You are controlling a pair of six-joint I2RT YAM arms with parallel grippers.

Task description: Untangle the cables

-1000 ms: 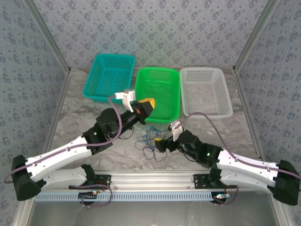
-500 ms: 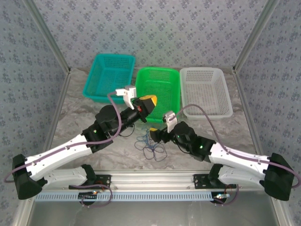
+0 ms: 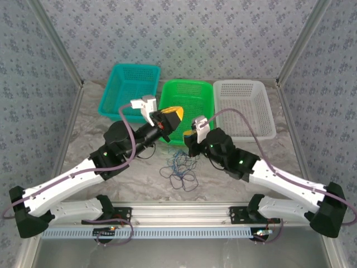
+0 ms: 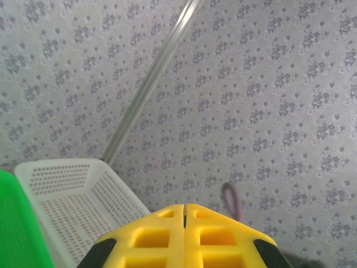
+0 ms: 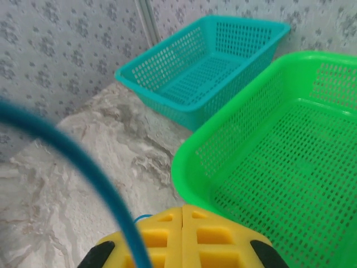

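The tangle of cables (image 3: 181, 170) lies on the marble table (image 3: 89, 120), between the two arms and just on the near side of the green basket (image 3: 187, 85). The right gripper (image 3: 189, 137) hangs by that basket's near rim. Its fingers are pressed together on a blue cable (image 5: 72, 151), which arcs up past its wrist camera (looking thick so close to the lens). The left gripper (image 3: 172, 116) hovers over the green basket's near left part, fingers closed on a blue cable. A teal basket (image 3: 134, 67) sits left of the green one and a white basket (image 3: 240, 84) right.
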